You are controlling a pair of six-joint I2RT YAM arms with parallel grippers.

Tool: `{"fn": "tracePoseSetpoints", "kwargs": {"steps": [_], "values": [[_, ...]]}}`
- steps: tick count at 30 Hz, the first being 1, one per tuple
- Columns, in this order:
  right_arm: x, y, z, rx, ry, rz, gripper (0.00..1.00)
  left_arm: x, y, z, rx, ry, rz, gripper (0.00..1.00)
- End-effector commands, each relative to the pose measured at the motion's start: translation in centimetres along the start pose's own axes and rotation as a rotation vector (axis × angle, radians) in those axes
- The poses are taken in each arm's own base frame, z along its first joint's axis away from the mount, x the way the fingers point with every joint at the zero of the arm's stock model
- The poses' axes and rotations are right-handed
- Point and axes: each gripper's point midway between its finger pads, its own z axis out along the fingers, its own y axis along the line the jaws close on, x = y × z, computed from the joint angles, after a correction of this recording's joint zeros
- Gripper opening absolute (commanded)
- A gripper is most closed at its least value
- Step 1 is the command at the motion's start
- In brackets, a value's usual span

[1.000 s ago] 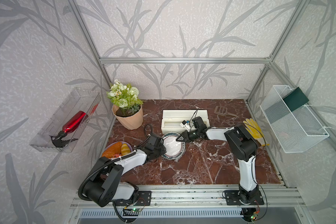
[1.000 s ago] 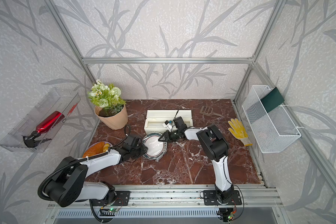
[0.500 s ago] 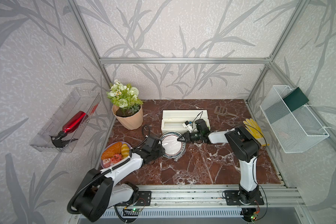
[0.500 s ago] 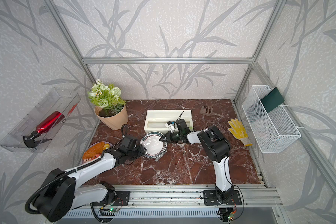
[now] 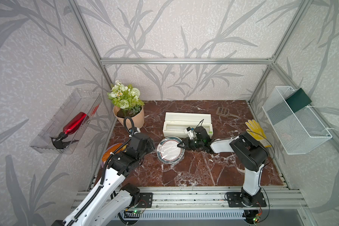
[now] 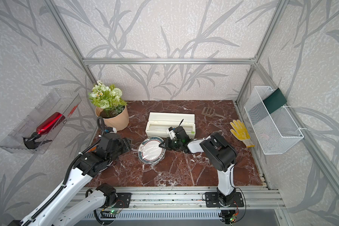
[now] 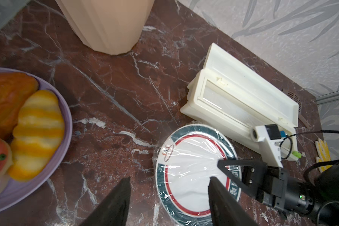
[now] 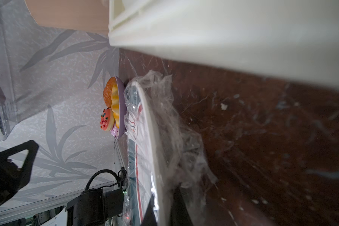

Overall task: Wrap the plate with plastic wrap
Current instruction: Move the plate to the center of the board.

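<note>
Pinching the plate [image 5: 169,154] rim, right pincer [image 5: 180,145] is clamped; left pincer [image 7: 168,179] gapes wide.

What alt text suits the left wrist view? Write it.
A green-rimmed plate covered in plastic wrap lies on marble, the shut right gripper reaching over its rim. The left gripper hangs open in the foreground; a purple pastry plate and dispenser sit nearby.

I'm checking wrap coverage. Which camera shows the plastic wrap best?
The left wrist view: it looks down on the plastic wrap stretched over the plate, wrinkles clear. The right wrist view shows the plastic wrap bunched beneath the plate's rim, edge-on. In both top views it is only faint glints.
</note>
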Motion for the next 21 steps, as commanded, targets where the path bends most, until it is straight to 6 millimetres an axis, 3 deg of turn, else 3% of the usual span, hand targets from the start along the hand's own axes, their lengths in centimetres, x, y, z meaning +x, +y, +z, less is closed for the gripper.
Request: {"fn": "tracePoseSetpoints", "kwargs": {"steps": [1,8,12,15,17,21], "values": [[-0.1,0.8,2.0,0.020,-0.057,0.048,0.08,-1.0,1.8,-1.7,-0.089,-0.029,0.074,0.64],[1.6,1.6,6.6,0.045,-0.017,0.041,0.12,-0.7,1.7,-2.1,-0.053,-0.030,0.061,0.64],[2.4,1.8,8.3,0.064,0.014,0.018,0.14,-0.3,1.6,-1.8,-0.038,-0.023,0.053,0.64],[2.5,0.6,8.2,0.112,0.018,-0.003,0.23,-0.1,1.5,-1.8,-0.029,-0.020,0.051,0.64],[2.3,-0.3,7.3,0.149,0.000,-0.012,0.34,-0.2,1.4,-1.8,-0.024,-0.021,0.053,0.64],[1.7,-1.1,5.3,0.181,-0.033,-0.013,0.44,-0.2,0.8,-2.0,0.005,-0.011,0.084,0.65]]}}
